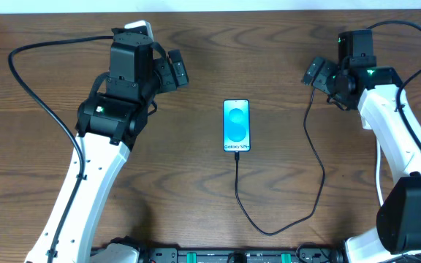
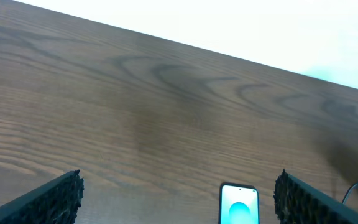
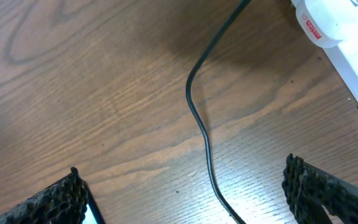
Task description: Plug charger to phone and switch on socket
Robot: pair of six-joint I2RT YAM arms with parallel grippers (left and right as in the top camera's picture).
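The phone (image 1: 236, 126) lies flat at the table's centre with its blue-cyan screen lit. Its top edge shows in the left wrist view (image 2: 238, 204). The charger's black cable (image 1: 269, 231) meets the phone's bottom edge, loops toward the front and runs up right to the right arm. It also shows in the right wrist view (image 3: 197, 118). The socket (image 3: 347, 37), a white strip with red markings, lies at that view's top right; in the overhead view the right arm hides it. My left gripper (image 2: 180, 199) is open and empty, left of the phone. My right gripper (image 3: 185, 193) is open above the cable.
The table is dark wood, with its far edge against a white surface (image 2: 260, 31). Black arm cables (image 1: 28, 80) trail over the left side. Both arm bases stand at the front edge.
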